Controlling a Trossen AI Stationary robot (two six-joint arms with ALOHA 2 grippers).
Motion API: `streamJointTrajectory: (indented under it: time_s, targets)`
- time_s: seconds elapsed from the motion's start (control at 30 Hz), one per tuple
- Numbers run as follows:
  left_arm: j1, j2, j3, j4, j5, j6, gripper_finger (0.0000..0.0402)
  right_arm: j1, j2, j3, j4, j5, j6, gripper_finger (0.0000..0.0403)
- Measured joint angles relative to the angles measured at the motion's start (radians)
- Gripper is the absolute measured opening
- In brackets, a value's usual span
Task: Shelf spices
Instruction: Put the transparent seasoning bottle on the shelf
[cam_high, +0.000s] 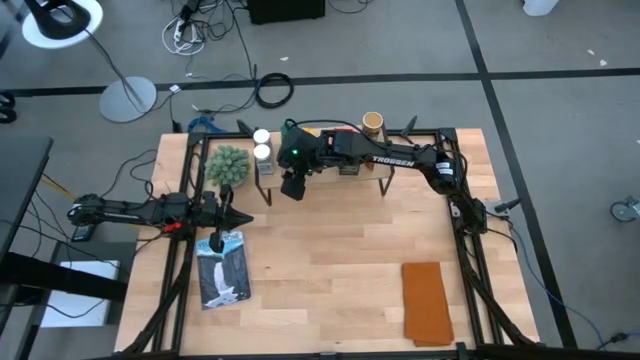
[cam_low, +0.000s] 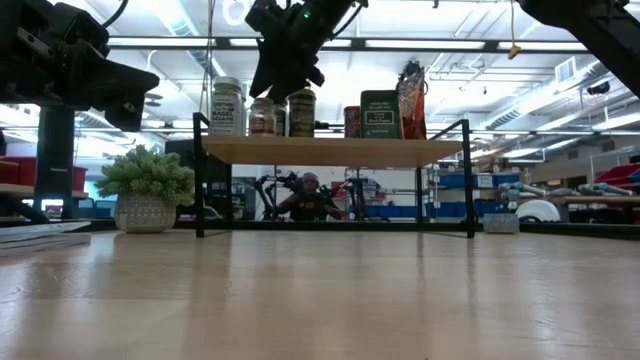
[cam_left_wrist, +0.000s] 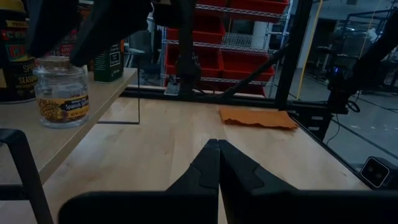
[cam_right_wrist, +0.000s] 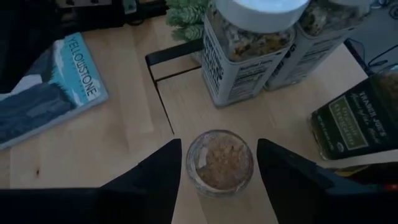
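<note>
Right gripper (cam_right_wrist: 216, 163) poised over a small clear jar (cam_right_wrist: 219, 162) on the shelf (cam_low: 330, 151).

Fingers spread to either side of the jar, apart from its glass; jar standing upright on the light plank near the shelf's left end, just beside two white-lidded jars (cam_right_wrist: 252, 43) and a dark green box (cam_right_wrist: 357, 121). More spices (cam_low: 300, 110) lined along the plank. Left gripper (cam_left_wrist: 217, 163) pressed together, empty, above the tabletop (cam_high: 330, 260) near the fuzzy plant (cam_high: 228, 165) and a Yellowstone book (cam_high: 221, 268). Orange cloth (cam_high: 427, 301) well apart at the right.

Shelf (cam_high: 400, 165) spices (cam_high: 345, 165) mostly hidden under right arm, high view.
</note>
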Motion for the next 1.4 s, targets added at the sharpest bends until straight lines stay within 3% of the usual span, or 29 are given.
streamJointTrajectory:
  time_s: [0.13, 0.43, 0.57, 0.67, 0.73, 0.97, 1.13, 1.27, 1.4]
  targets:
    - [0.0, 0.0, 0.0, 0.0, 0.0, 0.0, 0.0008, 0.011, -0.014, 0.0, -0.014, 0.023, 0.009, 0.02]
    - [0.0, 0.0, 0.0, 0.0, 0.0, 0.0, 0.0008, 0.097, -0.072, 0.0, -0.137, 0.231, 0.059, 0.0155]
    - [0.0, 0.0, 0.0, 0.0, 0.0, 0.0, 0.0008, 0.147, -0.073, -0.013, -0.21, 0.312, 0.098, 0.0098]
    - [0.0, 0.0, 0.0, 0.0, 0.0, 0.0, 0.0008, 0.192, -0.074, -0.093, -0.201, 0.414, 0.118, 0.0032]
    - [0.0, 0.0, 0.0, 0.0, 0.0, 0.0, 0.0008, 0.222, -0.074, -0.15, -0.177, 0.48, 0.139, 0.0009]
    - [0.0, 0.0, 0.0, 0.001, 0.0, 0.0, 0.0008, 0.298, -0.107, -0.402, 0.167, 0.505, 0.19, 0.0003]
    - [0.0, 0.0, 0.0, 0.007, 0.0, 0.0, 0.0008, 0.323, -0.226, -0.701, 0.595, 0.501, 0.209, 0.0002]
    - [0.0, 0.0, 0.0, 0.008, 0.0, 0.0, 0.0008, 0.324, -0.297, -0.946, 1.074, 0.506, 0.137, 0.0001]
    - [0.0, 0.0, 0.0, 0.017, 0.0, 0.0, 0.0008, 0.277, -0.294, -1.076, 1.372, 0.481, 0.08, 0.0001]
